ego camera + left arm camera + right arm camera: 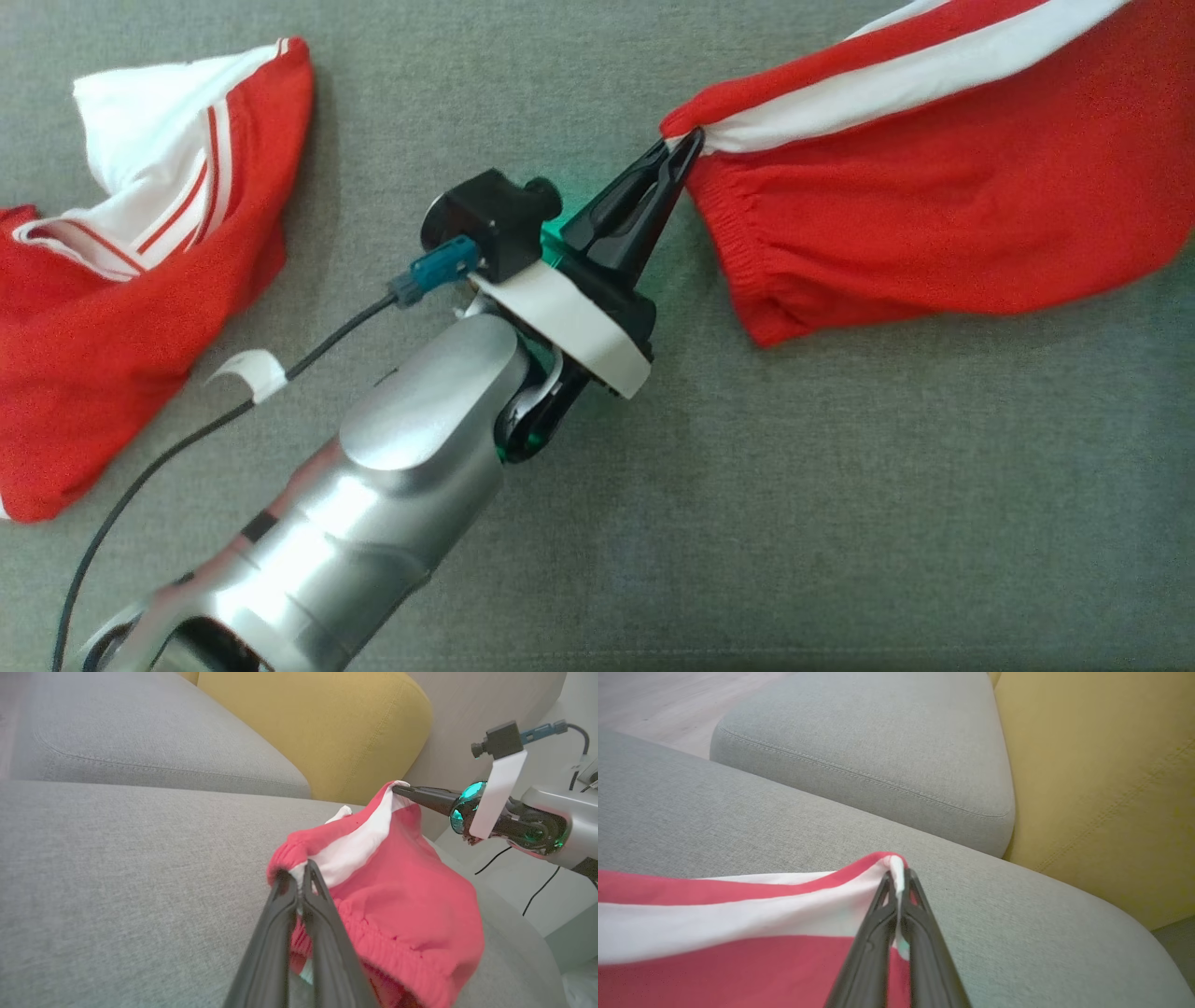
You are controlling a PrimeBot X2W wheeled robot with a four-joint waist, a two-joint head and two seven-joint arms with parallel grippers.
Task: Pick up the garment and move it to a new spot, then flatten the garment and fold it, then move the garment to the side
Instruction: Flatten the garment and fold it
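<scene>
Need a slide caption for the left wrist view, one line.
Left end effector and right end effector each pinch a white-striped edge of the red garment over the grey sofa cushion.

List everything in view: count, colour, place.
held garment: one, red with a white stripe, stretched between both pincers
second garment: one, red and white, crumpled on the seat at the head view's left
grey seat cushion: one, grey, under both garments
second grey cushion: one, grey, beyond the seat
yellow cushion: one, yellow, beside the second grey cushion
cable: one, black, trailing from the left wrist camera
left pincer: one, black, shut on the held garment's waistband corner
right pincer: one, black, shut on its other corner
</scene>
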